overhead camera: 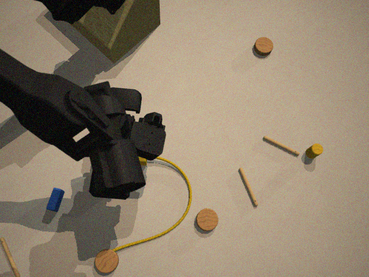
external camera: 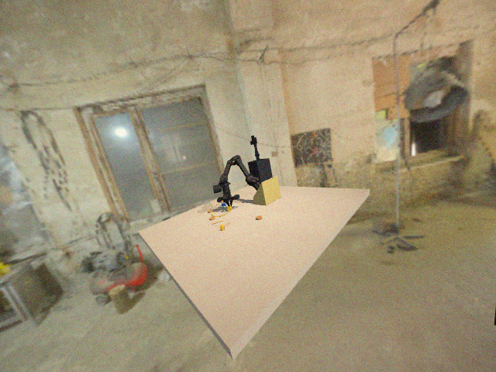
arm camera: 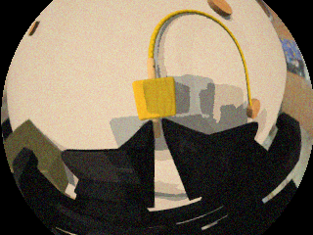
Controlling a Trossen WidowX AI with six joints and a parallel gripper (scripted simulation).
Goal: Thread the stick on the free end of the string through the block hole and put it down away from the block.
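The yellow block (overhead camera: pixel 143 161) (external camera: pixel 229 208) (arm camera: pixel 160 98) stands on the table, mostly under the arm in the top view. In the wrist view the stick (arm camera: pixel 151 69) runs through its hole: the end with the string shows on the far side, the bare tip on the near side. The yellow string (overhead camera: pixel 189 190) (arm camera: pixel 188 11) curves in a wide arc to the round wooden button (overhead camera: pixel 106 261) (arm camera: pixel 253 109). My gripper (arm camera: pixel 156 123) is at the block's near side, its narrow fingertips shut on the protruding tip of the stick. The arm hides the fingertips in the top view.
A blue block (overhead camera: pixel 55 199) lies left of the button. Loose sticks (overhead camera: pixel 281 145) (overhead camera: pixel 248 186) (overhead camera: pixel 10 257) lie around. Two loose wooden discs (overhead camera: pixel 207 219) (overhead camera: pixel 263 46) and a yellow cylinder (overhead camera: pixel 314 150) stand to the right. A large olive wedge (overhead camera: pixel 139 26) is by the arm's base.
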